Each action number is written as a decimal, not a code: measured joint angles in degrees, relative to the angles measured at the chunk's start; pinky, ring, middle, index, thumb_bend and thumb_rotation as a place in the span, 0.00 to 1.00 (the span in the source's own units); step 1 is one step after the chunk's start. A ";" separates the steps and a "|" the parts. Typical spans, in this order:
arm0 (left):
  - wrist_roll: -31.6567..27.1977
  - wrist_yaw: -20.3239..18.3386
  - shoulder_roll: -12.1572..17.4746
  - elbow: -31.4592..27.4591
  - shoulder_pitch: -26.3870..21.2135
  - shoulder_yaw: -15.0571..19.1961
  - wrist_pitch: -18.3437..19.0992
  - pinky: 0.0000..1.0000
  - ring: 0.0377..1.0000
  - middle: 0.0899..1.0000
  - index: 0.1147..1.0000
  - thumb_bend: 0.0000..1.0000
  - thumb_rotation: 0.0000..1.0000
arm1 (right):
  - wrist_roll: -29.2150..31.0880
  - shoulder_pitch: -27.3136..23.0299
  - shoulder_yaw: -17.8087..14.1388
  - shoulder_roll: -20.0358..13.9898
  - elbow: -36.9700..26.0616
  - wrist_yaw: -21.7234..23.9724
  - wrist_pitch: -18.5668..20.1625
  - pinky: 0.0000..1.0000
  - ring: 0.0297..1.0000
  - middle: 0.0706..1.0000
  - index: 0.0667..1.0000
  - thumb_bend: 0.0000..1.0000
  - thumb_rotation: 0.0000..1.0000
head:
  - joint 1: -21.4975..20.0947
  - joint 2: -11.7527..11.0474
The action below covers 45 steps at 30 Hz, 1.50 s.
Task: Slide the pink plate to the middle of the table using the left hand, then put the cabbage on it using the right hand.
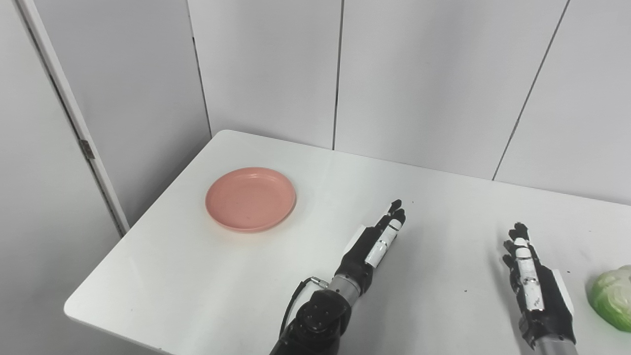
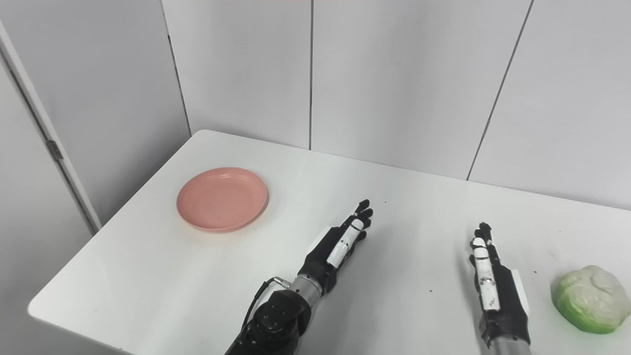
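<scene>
Pink plate [image 1: 250, 198] sits near the tabletop's left edge, cabbage [image 2: 590, 299] far right; left hand [image 1: 375, 245] and right hand [image 2: 494, 286] hover released, ready to start

The cabbage [image 1: 613, 297] — cut by the left eye view's right edge.

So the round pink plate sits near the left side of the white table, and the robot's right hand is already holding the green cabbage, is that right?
Not quite. The round pink plate does sit near the left side of the white table, but the right hand holds nothing: it is open, with the green cabbage lying apart from it on the table. The right eye view shows the gap plainly.
</scene>
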 measured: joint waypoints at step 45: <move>-9.96 9.09 7.73 -29.81 -0.96 21.72 4.13 0.96 0.95 0.95 0.93 0.44 1.00 | 1.12 0.00 -0.54 -0.71 -1.15 1.10 0.10 1.00 1.00 1.00 1.00 0.14 1.00 | 2.11 2.20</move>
